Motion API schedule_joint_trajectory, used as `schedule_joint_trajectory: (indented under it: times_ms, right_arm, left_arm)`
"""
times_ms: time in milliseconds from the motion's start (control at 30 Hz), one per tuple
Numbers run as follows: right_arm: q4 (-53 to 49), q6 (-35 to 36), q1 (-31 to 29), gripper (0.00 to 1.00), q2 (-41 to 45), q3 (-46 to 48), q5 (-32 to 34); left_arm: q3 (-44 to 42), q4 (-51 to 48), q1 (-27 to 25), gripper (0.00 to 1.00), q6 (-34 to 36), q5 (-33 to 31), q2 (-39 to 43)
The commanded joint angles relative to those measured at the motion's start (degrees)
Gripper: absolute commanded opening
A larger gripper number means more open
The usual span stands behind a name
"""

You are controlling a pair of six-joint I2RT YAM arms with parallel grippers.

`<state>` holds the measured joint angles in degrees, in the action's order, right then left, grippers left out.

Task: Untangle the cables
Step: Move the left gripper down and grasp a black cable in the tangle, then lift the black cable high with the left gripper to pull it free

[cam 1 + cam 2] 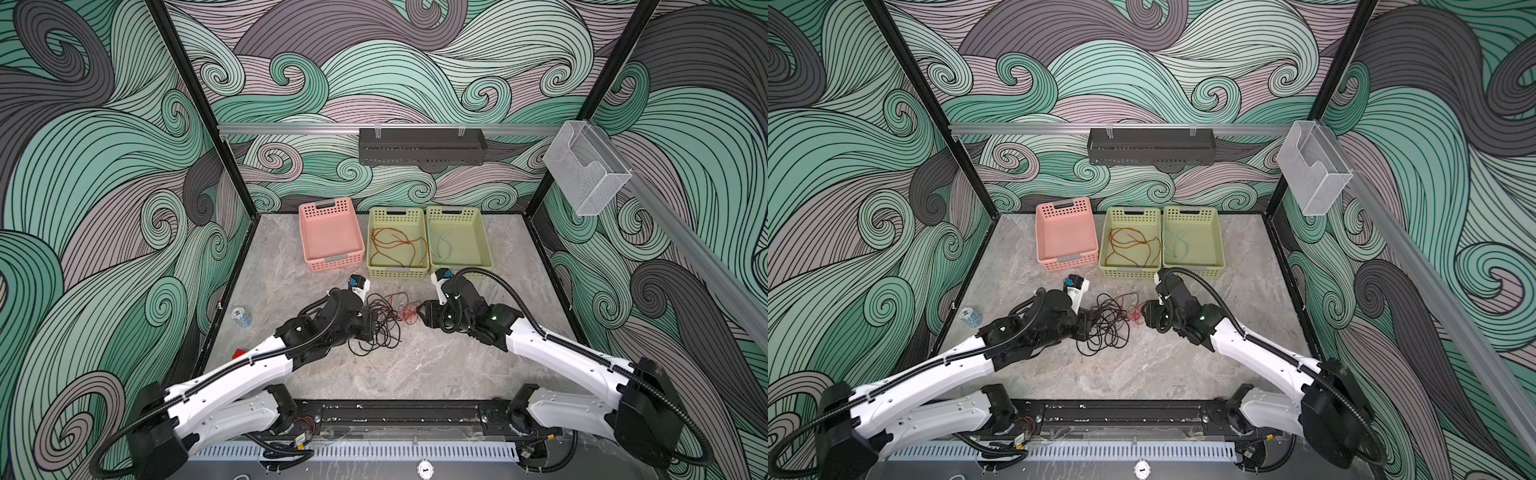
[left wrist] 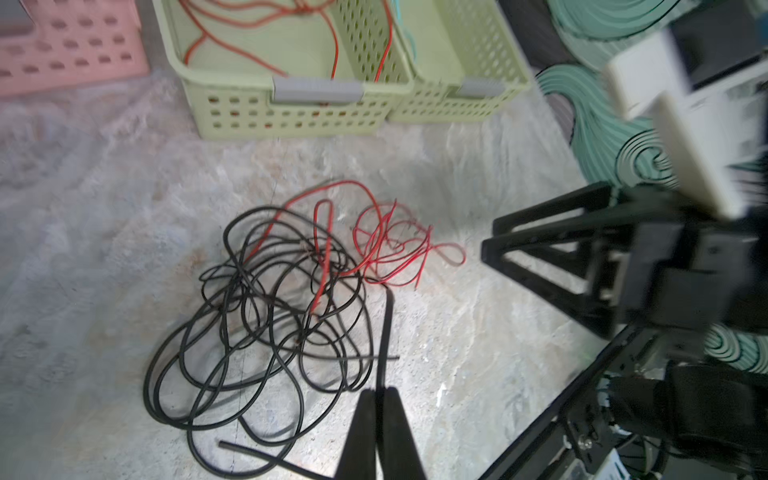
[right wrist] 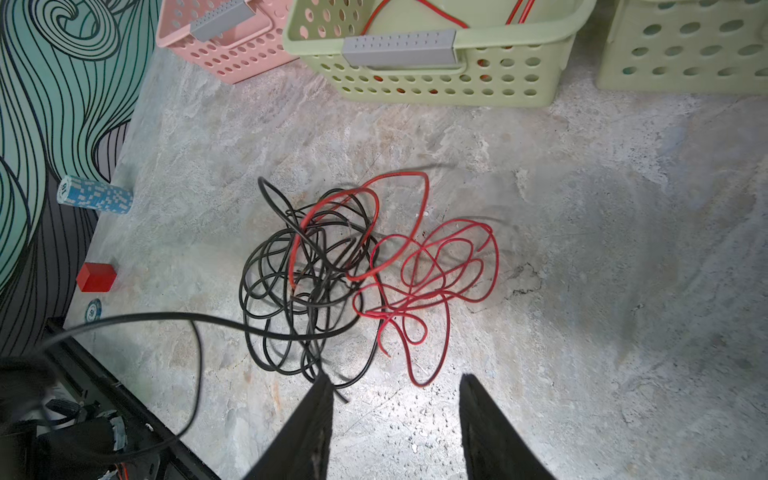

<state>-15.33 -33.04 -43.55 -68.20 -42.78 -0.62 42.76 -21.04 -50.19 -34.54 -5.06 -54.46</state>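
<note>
A tangle of black cable [image 1: 376, 332] [image 1: 1104, 330] [image 3: 291, 291] lies mid-table, laced with a red cable [image 1: 409, 311] [image 3: 436, 270] on its right. My left gripper [image 1: 371, 322] [image 2: 379, 392] is at the tangle's left edge, shut on a black strand [image 2: 384, 340] that runs out from between its fingertips. My right gripper [image 1: 422, 316] [image 3: 397, 380] hovers open just right of the red cable, holding nothing. An orange-brown cable [image 1: 397, 247] lies in the middle green basket [image 1: 397, 274]. A short teal cable [image 1: 444, 245] lies in the right green basket [image 1: 461, 264].
A pink basket [image 1: 336, 262] stands left of the green ones at the back. A stack of blue chips [image 1: 241, 318] and a red block [image 3: 96, 276] sit by the left wall. A black shelf [image 1: 422, 147] hangs on the back wall.
</note>
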Motion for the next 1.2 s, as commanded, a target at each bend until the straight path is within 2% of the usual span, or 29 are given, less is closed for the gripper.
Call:
schedule_joint_trajectory:
  times_ms: [0, 267, 400, 500, 733, 833, 967, 1167]
  right_arm:
    - [1.4, 0.9, -0.5, 0.50, 1.8, 1.3, 1.2]
    - [4.6, 3.2, -0.5, 0.51, 4.0, 1.7, -1.0]
    - [7.4, 4.9, -0.5, 0.53, 5.6, 1.7, -3.2]
    - [8.2, 5.3, -0.6, 0.54, 7.2, 2.1, -1.9]
    - [7.2, 5.6, -0.6, 0.56, 10.4, 3.8, 0.5]
    - [7.4, 5.6, -0.6, 0.56, 12.0, 4.8, 1.2]
    - [7.4, 6.0, -0.6, 0.58, 13.1, 5.6, 2.8]
    - [8.8, 6.7, -0.5, 0.60, 12.7, 6.0, 3.3]
  left_arm:
    - [3.5, -6.5, -0.3, 0.00, 2.1, -3.0, 3.7]
    - [18.5, -10.7, -0.3, 0.00, 12.6, -5.7, 5.1]
    - [29.8, -12.2, -0.4, 0.00, 19.1, -6.4, 1.1]
    - [37.7, -12.9, -0.3, 0.00, 22.1, -8.2, -2.2]
    - [46.7, -7.7, -0.3, 0.00, 29.2, -13.5, -6.1]
    - [53.8, -7.6, -0.3, 0.00, 32.5, -13.4, -8.5]
    - [63.6, -8.2, -0.2, 0.00, 35.9, -16.3, -12.6]
    - [77.9, -8.3, -0.3, 0.00, 39.9, -14.3, -18.9]
